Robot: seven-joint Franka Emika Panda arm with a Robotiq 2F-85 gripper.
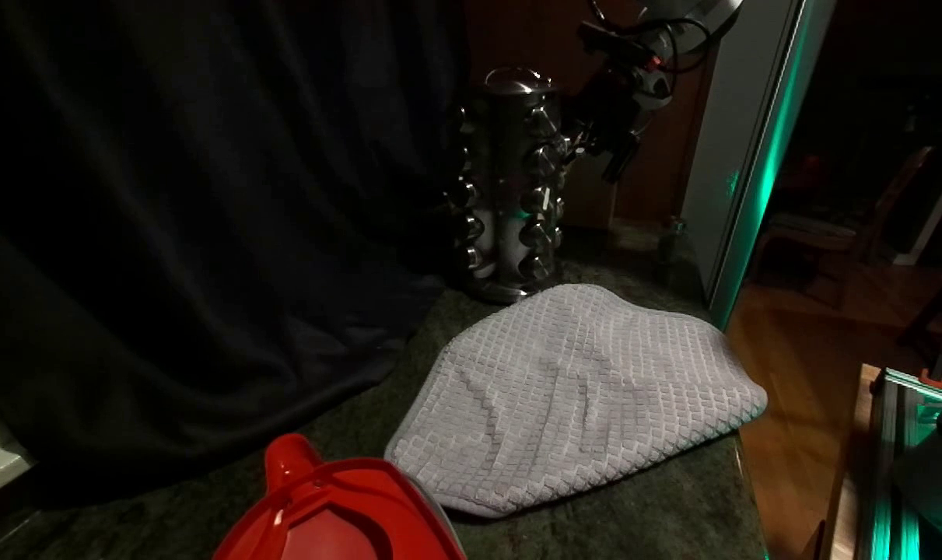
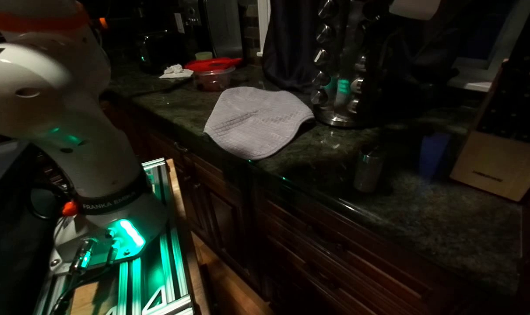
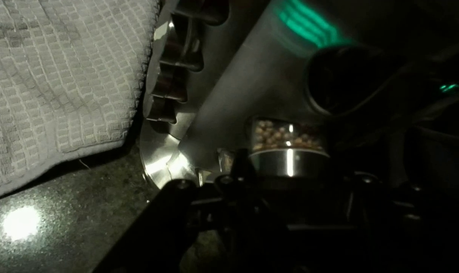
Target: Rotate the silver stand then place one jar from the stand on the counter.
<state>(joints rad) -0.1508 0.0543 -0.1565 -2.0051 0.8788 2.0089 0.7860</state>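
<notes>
Though it's dark, the end effector (image 3: 292, 169) seems to hold a jar (image 3: 289, 153) of tan grains (image 3: 271, 135).

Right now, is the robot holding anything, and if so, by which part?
Probably a jar, by its silver lid, but I can't be sure: the wrist view shows one of the fingers beside the lid, and darkness hides the opposite side.

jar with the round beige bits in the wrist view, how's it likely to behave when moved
The jar may break if dropped: it looks like clear glass. Its smooth, shiny lid could slip in a loose grip. Its rounded shape suggests it might roll if laid sideways.
</notes>
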